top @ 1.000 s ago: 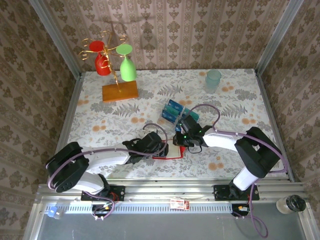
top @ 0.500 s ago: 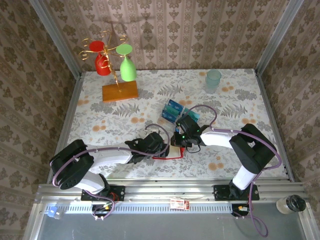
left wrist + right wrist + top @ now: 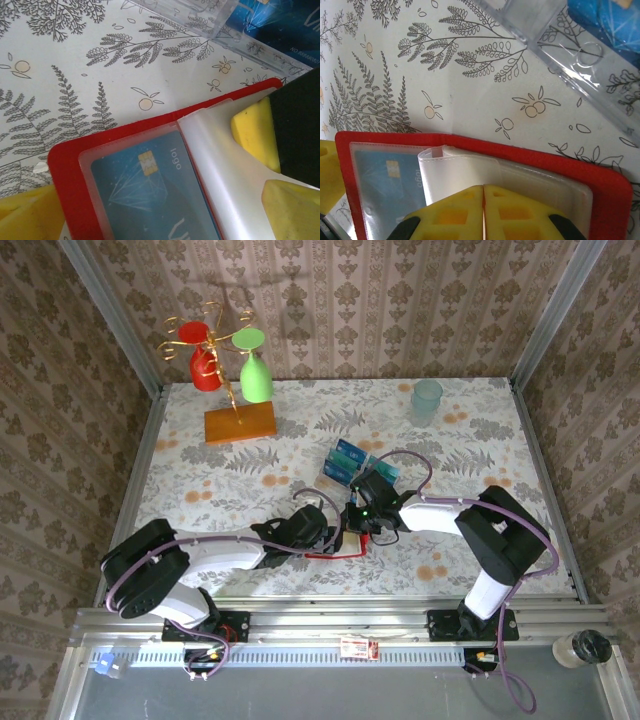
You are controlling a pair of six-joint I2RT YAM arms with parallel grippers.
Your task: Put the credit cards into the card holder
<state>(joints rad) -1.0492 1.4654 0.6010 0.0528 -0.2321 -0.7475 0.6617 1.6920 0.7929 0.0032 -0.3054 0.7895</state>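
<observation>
Here's the tabletop (image 3: pixel 200 490), covered in a pale cloth printed with ferns and small oranges, boxed in by brown patterned wallpaper (image 3: pixel 400 300). Far left stands a wooden-based stand (image 3: pixel 238 422) hung with a red cup (image 3: pixel 205 368) and a green cup (image 3: pixel 256 378). Far right sits a pale teal cup (image 3: pixel 427 398).

Both arms lie low and reach inward from their near-edge bases, forearms almost level, and they meet near the middle. The left tool (image 3: pixel 330 532) is spread wide. One yellow pad (image 3: pixel 25 215) sits at the near-left corner of the card holder (image 3: pixel 65 165), so the jaws straddle it without clamping. The right tool (image 3: pixel 483 210) has its yellow fingers pressed tight together on the clear sleeve (image 3: pixel 460 167), which curls up off the holder.

The card holder lies open and flat just near of the clear rack (image 3: pixel 570 75), its long axis running roughly left to right. A blue card (image 3: pixel 145 190) sits in its left pocket, chip and print facing up. More credit cards (image 3: pixel 350 453), blue and teal, stand in the rack just beyond.
</observation>
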